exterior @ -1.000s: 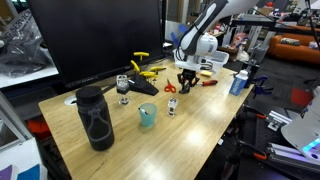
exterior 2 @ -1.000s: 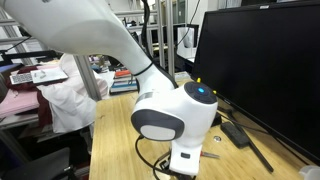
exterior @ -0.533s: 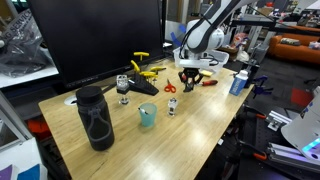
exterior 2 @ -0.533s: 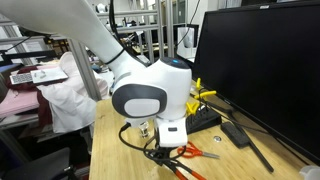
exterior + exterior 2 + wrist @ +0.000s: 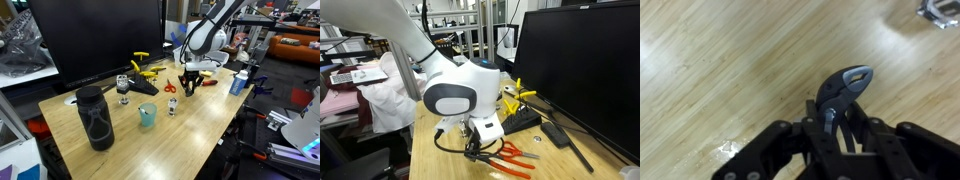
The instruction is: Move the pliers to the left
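Where the wooden table (image 5: 205, 135) begins at the left in an exterior view, a black bottle (image 5: 95, 120) is seen standing upright before a dark monitor (image 5: 95, 40). Next come a stemmed glass (image 5: 123, 88), a teal cup (image 5: 147, 116) nearer the front edge, and yellow-handled hex keys (image 5: 146, 70) farther back. Past a pair of red scissors (image 5: 170, 88), the gripper (image 5: 188, 86) is seen low over the tabletop, right of centre, with a blue bottle (image 5: 238, 82) well apart near the right edge. The pliers (image 5: 844, 85) are held there — in the wrist view the fingers (image 5: 872, 132) are drawn in tight against both sides of the tool, and its grey head is seen jutting out beyond them above the wood grain. In an exterior view, red handles (image 5: 520, 155) are shown just beside the gripper — they belong to the held tool. Whether the pliers are resting on the table or lifted just clear cannot be told.
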{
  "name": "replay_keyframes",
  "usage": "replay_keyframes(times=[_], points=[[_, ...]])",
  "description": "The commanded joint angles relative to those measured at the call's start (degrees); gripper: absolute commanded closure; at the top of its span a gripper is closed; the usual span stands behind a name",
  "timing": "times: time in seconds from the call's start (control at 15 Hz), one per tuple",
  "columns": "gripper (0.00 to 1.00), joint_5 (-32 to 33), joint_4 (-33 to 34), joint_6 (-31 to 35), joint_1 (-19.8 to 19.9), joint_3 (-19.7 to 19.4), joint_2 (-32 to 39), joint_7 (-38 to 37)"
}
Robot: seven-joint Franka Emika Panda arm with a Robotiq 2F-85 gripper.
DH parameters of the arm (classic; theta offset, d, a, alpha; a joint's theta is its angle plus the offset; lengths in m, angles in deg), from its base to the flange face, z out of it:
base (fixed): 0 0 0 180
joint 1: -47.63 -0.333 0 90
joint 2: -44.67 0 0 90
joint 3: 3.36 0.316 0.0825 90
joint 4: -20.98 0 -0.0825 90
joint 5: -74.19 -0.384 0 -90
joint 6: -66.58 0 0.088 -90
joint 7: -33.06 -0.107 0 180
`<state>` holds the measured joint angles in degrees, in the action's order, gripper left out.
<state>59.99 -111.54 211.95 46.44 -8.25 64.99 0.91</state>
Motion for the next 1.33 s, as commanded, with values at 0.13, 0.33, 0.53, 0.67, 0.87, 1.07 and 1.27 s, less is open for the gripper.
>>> replay_keyframes(times=[0.13, 0.33, 0.53, 0.67, 0.87, 1.07, 1.27], points=[[0.90, -1.3, -2.7, -2.5, 4.1, 2.8, -1.2, 20.1], [0.90, -1.8, -3.2, -4.2, 5.6, 3.2, -1.4, 27.6], [0.90, -1.3, -2.7, -6.4, 6.6, 3.6, -0.9, 34.1], [0.90, -1.4, -2.3, -7.7, 7.1, 3.6, -0.6, 36.4], [0.70, -1.0, -1.8, -10.2, 7.6, 3.4, -0.6, 39.2], [0.33, -1.9, -1.6, -11.4, 8.4, 3.5, -0.8, 41.5], [0.12, -2.4, -1.2, -12.0, 8.9, 3.5, -0.8, 42.7]])
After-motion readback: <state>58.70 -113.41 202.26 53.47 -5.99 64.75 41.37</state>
